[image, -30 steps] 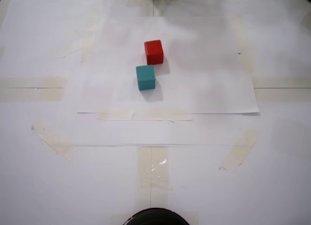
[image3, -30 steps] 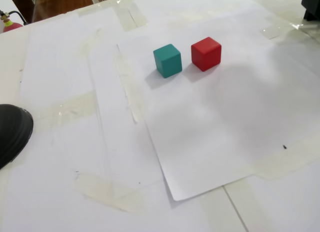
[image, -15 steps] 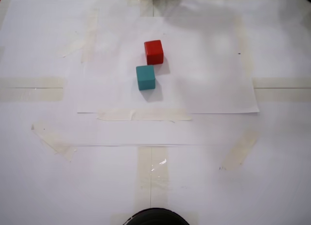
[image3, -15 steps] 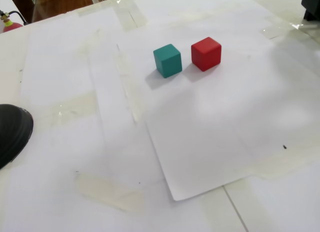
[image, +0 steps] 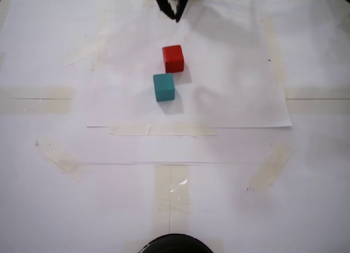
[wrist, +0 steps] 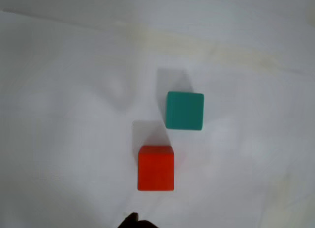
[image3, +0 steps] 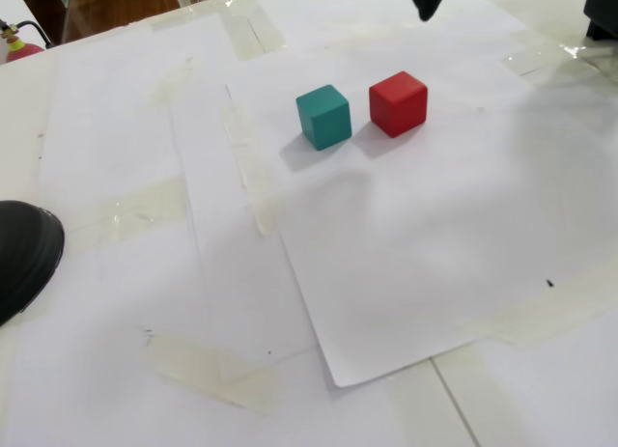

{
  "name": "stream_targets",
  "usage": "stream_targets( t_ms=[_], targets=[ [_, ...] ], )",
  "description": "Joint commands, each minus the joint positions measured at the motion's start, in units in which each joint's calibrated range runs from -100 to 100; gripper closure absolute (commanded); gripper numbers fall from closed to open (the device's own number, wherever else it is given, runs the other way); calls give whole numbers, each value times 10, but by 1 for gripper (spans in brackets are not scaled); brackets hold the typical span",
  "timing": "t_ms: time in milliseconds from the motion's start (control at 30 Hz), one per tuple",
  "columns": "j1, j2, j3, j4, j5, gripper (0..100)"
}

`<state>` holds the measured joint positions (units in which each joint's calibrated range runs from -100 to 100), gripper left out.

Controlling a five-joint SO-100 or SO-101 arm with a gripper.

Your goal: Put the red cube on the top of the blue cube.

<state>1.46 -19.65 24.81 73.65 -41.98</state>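
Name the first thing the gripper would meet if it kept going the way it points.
Probably the red cube: the gripper points down toward it, with the blue cube farther on. Its height is unclear.

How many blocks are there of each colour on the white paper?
Red cube: 1
Teal cube: 1
Total: 2 cubes, sitting close together on the paper, neither one stacked on the other.

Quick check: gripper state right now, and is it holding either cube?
Gripper: empty, fingertips close together, open or shut cannot be told. The small matte red cube and small matte teal cube sit untouched on the white paper.
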Motion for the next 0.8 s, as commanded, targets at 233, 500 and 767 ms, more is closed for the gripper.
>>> stream_targets(
  t_ms=[233,500,767],
  targets=[
    [-6,59,12,-63,0,99],
    [-4,69,15,-70,0,82],
    [-13,69,30,-67,-18,73]
  ],
)
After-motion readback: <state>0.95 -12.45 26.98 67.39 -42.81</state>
